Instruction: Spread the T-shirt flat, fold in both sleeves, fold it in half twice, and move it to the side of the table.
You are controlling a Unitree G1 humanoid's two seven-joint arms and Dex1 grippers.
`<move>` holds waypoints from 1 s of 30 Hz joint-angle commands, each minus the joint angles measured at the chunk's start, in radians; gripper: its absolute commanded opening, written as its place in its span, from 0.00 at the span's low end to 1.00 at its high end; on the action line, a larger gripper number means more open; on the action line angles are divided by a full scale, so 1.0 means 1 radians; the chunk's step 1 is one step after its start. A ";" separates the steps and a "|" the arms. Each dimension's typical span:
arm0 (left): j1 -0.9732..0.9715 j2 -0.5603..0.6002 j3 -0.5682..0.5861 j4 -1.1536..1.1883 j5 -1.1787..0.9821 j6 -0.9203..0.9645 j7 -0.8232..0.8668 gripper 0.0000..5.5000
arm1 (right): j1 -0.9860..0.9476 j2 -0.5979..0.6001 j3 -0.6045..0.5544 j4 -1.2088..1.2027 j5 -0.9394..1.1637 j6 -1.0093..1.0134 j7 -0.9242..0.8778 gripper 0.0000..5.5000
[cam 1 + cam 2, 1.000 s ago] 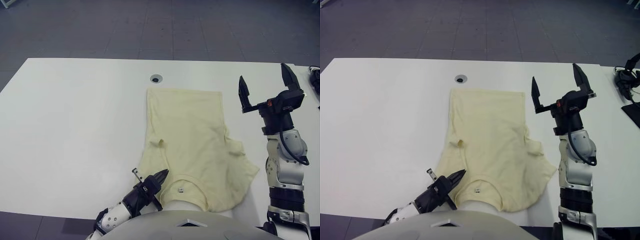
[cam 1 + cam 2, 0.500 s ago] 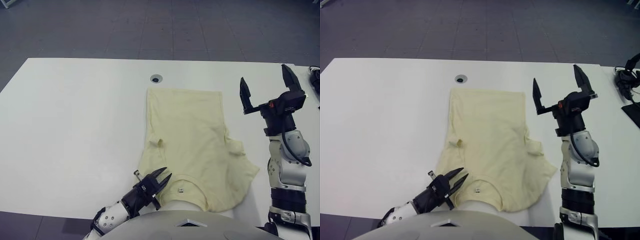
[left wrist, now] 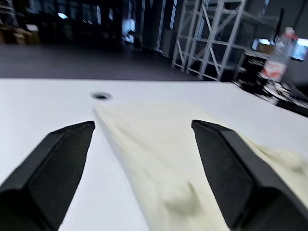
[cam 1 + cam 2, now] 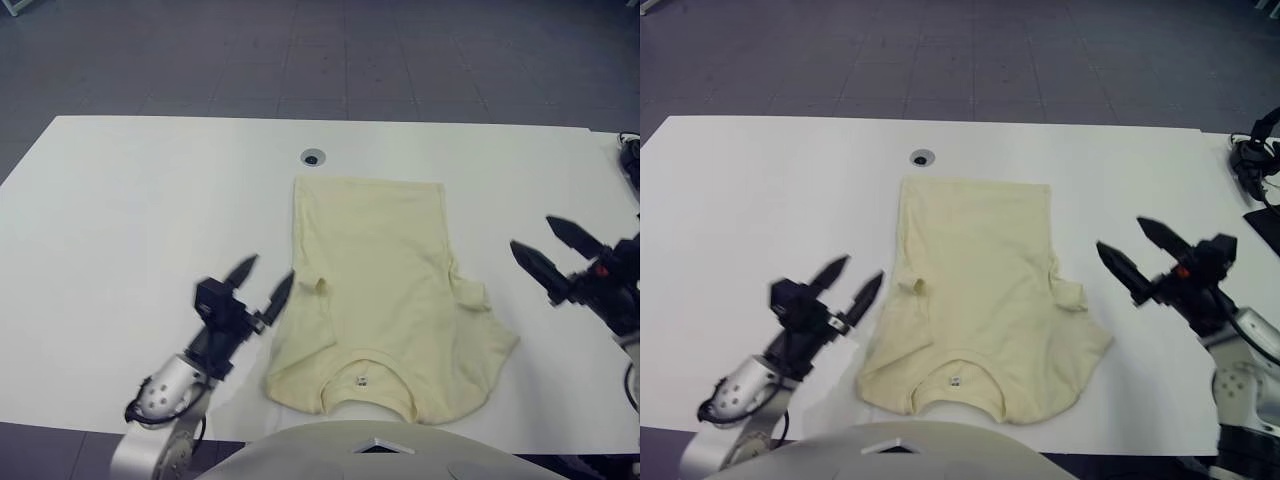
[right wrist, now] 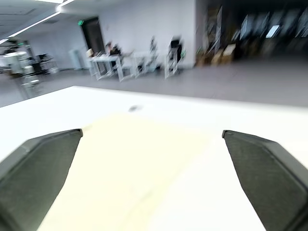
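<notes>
Lying lengthwise, T-shirt collar nearest.

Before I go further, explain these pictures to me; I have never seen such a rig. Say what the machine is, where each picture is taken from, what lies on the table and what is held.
This is a humanoid robot with two arms, each ending in a two-fingered pincer. The wide pictures come from a camera pair on its head, looking down over the arms. The two close ones come from a camera on each wrist, looking out between that pincer's dark fingers. On the white table lies a pale yellow T-shirt, collar nearest the robot, its far hem near a round hole. The left pincer is at the shirt's left side, the right pincer at its right. Both are open; nothing is held.
</notes>
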 commanded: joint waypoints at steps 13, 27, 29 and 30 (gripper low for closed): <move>-0.039 -0.016 0.109 0.013 0.076 0.069 0.104 0.98 | 0.056 -0.109 0.123 0.281 -0.332 -0.125 0.173 0.98; -0.020 -0.051 0.078 0.032 0.118 0.062 0.085 0.98 | 0.093 -0.111 0.150 0.173 -0.327 -0.087 0.218 0.60; -0.020 -0.052 0.076 0.035 0.123 0.060 0.082 0.98 | 0.091 -0.112 0.150 0.172 -0.329 -0.085 0.216 0.54; -0.020 -0.053 0.075 0.036 0.125 0.059 0.081 0.98 | 0.089 -0.112 0.150 0.172 -0.329 -0.084 0.214 0.51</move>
